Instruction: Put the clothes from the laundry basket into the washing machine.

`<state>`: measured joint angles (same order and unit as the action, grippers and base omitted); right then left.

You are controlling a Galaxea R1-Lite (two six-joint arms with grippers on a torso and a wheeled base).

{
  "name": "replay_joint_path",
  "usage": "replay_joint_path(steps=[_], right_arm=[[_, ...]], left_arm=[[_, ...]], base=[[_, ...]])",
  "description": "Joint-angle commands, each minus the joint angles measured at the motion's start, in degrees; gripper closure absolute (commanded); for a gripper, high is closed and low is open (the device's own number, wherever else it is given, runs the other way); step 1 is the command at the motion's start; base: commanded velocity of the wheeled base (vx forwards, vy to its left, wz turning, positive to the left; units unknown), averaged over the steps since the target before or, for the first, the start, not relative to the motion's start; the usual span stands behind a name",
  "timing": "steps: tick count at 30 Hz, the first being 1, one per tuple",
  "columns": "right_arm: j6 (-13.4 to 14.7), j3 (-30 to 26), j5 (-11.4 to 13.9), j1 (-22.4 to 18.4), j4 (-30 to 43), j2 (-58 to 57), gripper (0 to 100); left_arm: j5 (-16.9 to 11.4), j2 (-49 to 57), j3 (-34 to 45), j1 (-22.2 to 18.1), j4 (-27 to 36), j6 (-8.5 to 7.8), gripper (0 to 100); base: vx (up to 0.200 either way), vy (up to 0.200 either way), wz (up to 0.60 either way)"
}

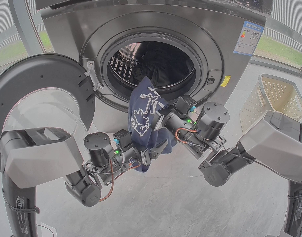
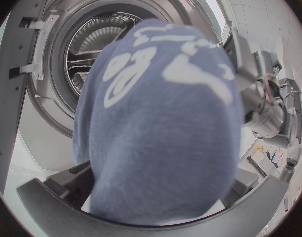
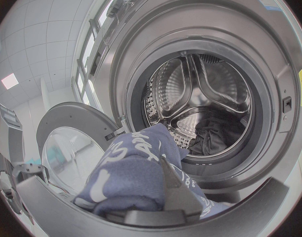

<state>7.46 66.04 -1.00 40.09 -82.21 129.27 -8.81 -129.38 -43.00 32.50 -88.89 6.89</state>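
Navy shirt [image 2: 157,132] bunched at the washing machine [image 1: 223,33] mouth, not inside. My right jaws clamp it; left jaws sit under cloth, can't tell. Risk: hanging tail snags door seal [image 1: 203,70], drops to floor [image 1: 164,198].

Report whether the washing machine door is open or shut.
Open. The door is swung out to the left, leaving the drum exposed, dark clothes inside.

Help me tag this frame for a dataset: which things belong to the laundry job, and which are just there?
Job: navy garment, held by right gripper; washing machine, door open; dark clothes in drum; laundry basket.
Just there: blue label sticker; yellow sticker; floor.
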Motion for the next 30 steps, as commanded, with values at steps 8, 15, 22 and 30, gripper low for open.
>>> replay_joint_path(steps=[8, 15, 22, 30], right_arm=[[0.1, -1.79, -0.85, 1.48, 0.12, -1.56, 100], [0.71, -1.79, -0.93, 1.65, 0.12, -1.92, 100], [1.24, -1.88, -0.93, 1.48, 0.04, -1.92, 100], [1.77, -2.93, -2.52, -1.34, -0.05, -2.53, 100]], left_arm=[[4.42, -8.52, -8.86, -1.3, 0.04, -0.03, 0], [7.23, -9.93, -11.85, -1.39, 0.04, -0.03, 0], [7.32, -9.84, -12.02, -1.39, -0.05, 0.14, 100], [8.55, -7.12, -11.67, -3.41, -0.14, 0.67, 100]], base=[[0.0, 0.0, 0.0], [0.0, 0.0, 0.0], [0.0, 0.0, 0.0], [0.0, 0.0, 0.0]])
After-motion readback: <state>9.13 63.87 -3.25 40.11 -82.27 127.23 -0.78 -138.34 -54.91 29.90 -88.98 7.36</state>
